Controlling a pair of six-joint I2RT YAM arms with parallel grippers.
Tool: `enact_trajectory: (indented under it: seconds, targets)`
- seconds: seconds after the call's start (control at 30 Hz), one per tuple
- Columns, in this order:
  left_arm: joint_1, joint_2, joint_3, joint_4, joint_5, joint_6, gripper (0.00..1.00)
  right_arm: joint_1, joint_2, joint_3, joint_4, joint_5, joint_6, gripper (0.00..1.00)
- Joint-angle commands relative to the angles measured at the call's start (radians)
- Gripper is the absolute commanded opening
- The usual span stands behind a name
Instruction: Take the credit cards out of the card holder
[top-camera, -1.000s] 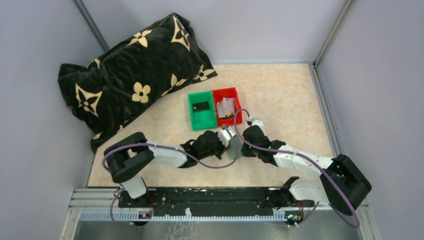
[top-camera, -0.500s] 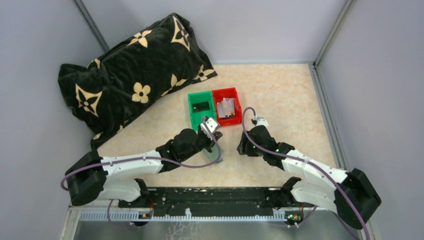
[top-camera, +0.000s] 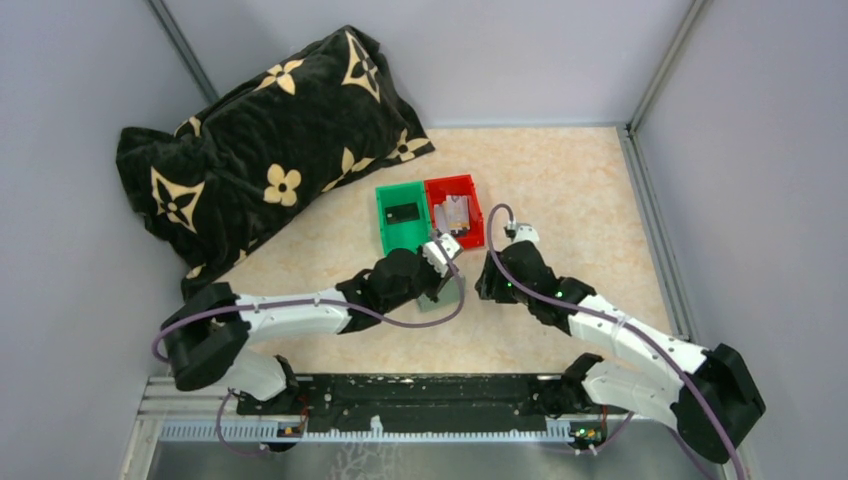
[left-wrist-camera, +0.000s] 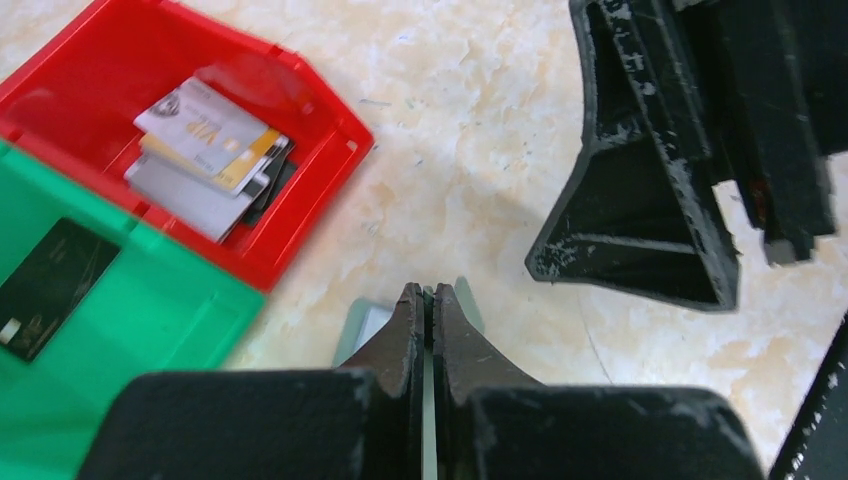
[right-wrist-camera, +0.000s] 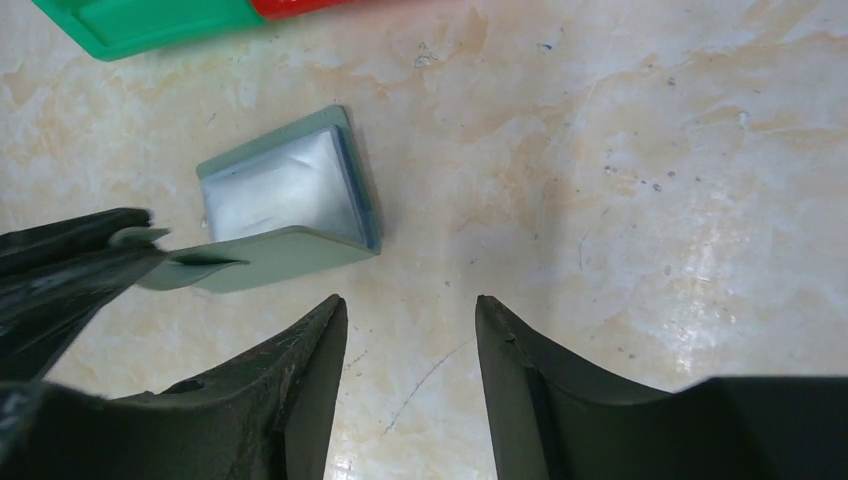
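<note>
The card holder (right-wrist-camera: 285, 190) is a sage grey-green wallet held open above the marbled table, showing a pale silvery inner pocket. My left gripper (left-wrist-camera: 428, 292) is shut on one thin flap of it (left-wrist-camera: 362, 322); from above the holder (top-camera: 443, 293) sits just under that gripper (top-camera: 438, 283). My right gripper (right-wrist-camera: 410, 305) is open and empty, a little to the right of the holder (top-camera: 490, 285). Several credit cards (left-wrist-camera: 205, 150), one gold-edged, lie stacked in the red bin (left-wrist-camera: 330, 150). A black card (left-wrist-camera: 55, 290) lies in the green bin (left-wrist-camera: 150, 330).
The two bins (top-camera: 385, 240) stand side by side just beyond the grippers. A large black pillow with tan flowers (top-camera: 260, 140) fills the back left. Grey walls close in the table on three sides.
My right gripper opened, let go and rose to the right of the card holder. My left gripper kept its grip and shifted with the holder, ending nearer the bins.
</note>
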Motion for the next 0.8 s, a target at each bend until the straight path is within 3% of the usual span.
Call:
enact_trajectory:
  seconds: [0.0,0.17,0.33,0.63,0.77]
  targets:
    - [-0.005,0.128,0.140,0.039,0.093,0.058,0.00,-0.037,-0.122,0.044,-0.063,0.069,0.008,0.50]
    - [-0.008,0.259,0.333,0.021,0.220,0.096,0.00,-0.130,-0.273,0.059,-0.196,0.106,-0.009,0.46]
    - [-0.014,0.304,0.398,-0.017,0.291,0.113,0.00,-0.160,-0.322,0.073,-0.265,0.119,-0.037,0.46]
    - [-0.014,0.124,0.116,-0.004,0.215,0.071,0.02,-0.160,-0.246,0.037,-0.179,0.068,-0.035,0.49]
    - [-0.014,0.023,0.003,-0.057,0.103,0.036,0.03,-0.159,-0.169,0.029,-0.093,0.030,-0.047,0.49]
